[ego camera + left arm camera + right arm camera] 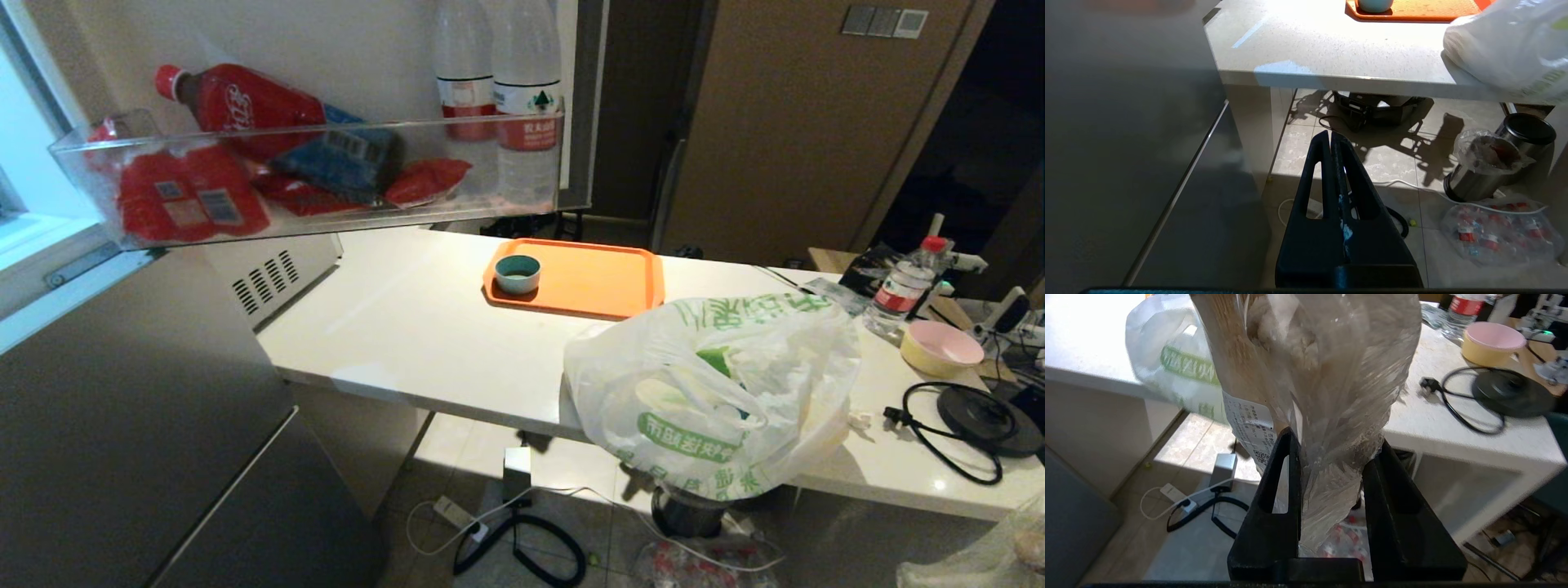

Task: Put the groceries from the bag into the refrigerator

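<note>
Right wrist view: the right gripper [1331, 447] is clamped on a clear pack [1323, 375] of pale lumps — one grocery out. The bag [718, 392] sits bulging at the counter [408, 327] edge, near the open fridge [122, 425]. The left gripper [1329, 139] hangs closed, empty.

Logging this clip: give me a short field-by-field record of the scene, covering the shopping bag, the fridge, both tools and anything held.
bag: white plastic bag at the white counter's near edge, overhanging it
refrigerator: upper door open, door shelf holding red packs and bottles
left tool: shut, empty, low beside the fridge front
right tool: shut on a clear packet of pale lumps, off the counter
orange tray: on the counter, teal cup on it
</note>
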`<state>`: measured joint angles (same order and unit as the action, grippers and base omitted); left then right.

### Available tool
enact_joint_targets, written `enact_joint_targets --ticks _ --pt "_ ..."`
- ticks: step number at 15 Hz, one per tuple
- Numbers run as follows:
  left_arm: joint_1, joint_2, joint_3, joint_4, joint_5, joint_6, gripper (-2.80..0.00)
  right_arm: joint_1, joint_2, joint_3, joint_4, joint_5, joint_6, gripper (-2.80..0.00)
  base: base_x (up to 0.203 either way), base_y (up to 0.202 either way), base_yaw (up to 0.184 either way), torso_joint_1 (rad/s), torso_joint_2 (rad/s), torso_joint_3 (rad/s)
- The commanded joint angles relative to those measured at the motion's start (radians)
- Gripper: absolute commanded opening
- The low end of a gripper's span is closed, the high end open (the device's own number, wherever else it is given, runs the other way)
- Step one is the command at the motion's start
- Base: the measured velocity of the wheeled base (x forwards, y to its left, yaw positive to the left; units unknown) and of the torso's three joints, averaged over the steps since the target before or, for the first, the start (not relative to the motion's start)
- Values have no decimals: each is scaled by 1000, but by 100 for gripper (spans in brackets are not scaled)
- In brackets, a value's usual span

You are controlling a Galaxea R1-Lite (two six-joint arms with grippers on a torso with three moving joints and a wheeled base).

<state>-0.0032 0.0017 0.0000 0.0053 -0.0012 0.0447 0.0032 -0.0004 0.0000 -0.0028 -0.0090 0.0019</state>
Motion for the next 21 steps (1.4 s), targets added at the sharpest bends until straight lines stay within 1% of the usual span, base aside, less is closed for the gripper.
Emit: enact_joint_targets --ticks 1,21 --pt "0 0 0 -1 0 0 -280 1 2 0 0 0 0 -280 -115 0 -1 -2 -2 2" --pt "0 0 0 -2 0 -5 -280 0 2 0 -3 -2 1 -280 0 0 0 2 0 0"
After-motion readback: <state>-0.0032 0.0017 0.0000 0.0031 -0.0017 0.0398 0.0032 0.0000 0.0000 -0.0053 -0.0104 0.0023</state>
